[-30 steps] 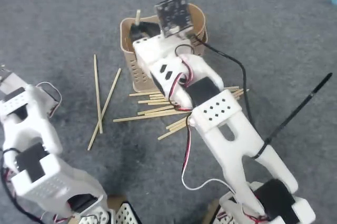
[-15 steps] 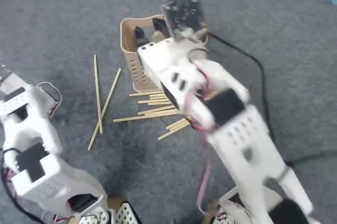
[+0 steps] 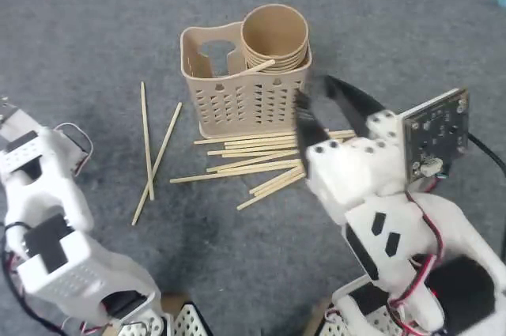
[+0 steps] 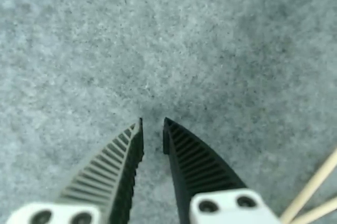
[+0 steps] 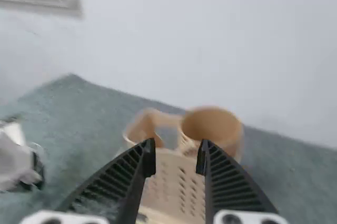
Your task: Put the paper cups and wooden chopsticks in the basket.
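In the high view the basket point(image 3: 237, 103) stands toward the far edge of the surface point(image 3: 95, 43). The paper cups point(image 3: 274, 34) sit stacked in one of its compartments, and one stick leans inside beside them. Most wooden chopsticks point(image 3: 253, 160) lie in a loose pile just in front of the basket, and two more lie crossed nearer the left edge. The right gripper point(image 3: 312, 88) hangs beside the basket above the pile's end, its jaws spread and holding nothing. The left arm point(image 3: 47, 217) sits by the left edge.

The step in hand looks like taking another stick. It would go best to come down over an outlying stick, with the jaws across its middle. Then close firmly and tip it into the compartment free of cups.

In the left wrist view the left gripper point(image 4: 152, 124) points at bare surface, all but closed and gripping nothing, with chopstick ends near it.

In the right wrist view the right gripper point(image 5: 175, 158) is parted and empty. The basket and a cup point(image 5: 210, 124) lie ahead of it.
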Controlling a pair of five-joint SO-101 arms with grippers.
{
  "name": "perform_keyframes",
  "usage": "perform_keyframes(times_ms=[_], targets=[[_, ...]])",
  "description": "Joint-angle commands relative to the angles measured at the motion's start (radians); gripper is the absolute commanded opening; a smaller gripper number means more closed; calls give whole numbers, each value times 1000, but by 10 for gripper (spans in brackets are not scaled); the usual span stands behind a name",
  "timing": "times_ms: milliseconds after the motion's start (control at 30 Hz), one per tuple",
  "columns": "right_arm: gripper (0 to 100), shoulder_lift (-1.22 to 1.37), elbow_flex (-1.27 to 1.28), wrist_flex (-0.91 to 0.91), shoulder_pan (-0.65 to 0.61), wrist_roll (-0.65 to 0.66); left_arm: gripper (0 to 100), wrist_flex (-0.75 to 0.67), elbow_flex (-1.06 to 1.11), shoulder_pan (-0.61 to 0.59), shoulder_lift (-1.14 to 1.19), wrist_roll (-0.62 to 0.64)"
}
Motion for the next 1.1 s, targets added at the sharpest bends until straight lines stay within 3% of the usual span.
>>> perform_keyframes(times_ms=[0, 167, 300, 400, 567, 700, 1067], targets=[[145, -153, 120, 171, 107, 12, 62, 11, -39, 2, -6, -3], [144, -338, 540, 182, 205, 21, 62, 43, -42, 57, -8, -104], [144, -460, 855, 36, 344, 28, 62, 71, -45, 97, -8, -153], [144, -535, 1088, -113, 435, 101, 62, 84, -54, 120, -9, -209], [144, -634, 1439, -303, 489, 101, 62, 137, -117, 170, -8, -216], [144, -653, 1402, -199, 509, 100, 62, 207, -209, 245, -8, -216], [144, -714, 1436, -157, 510, 157, 66, 338, -578, 437, 141, -224]])
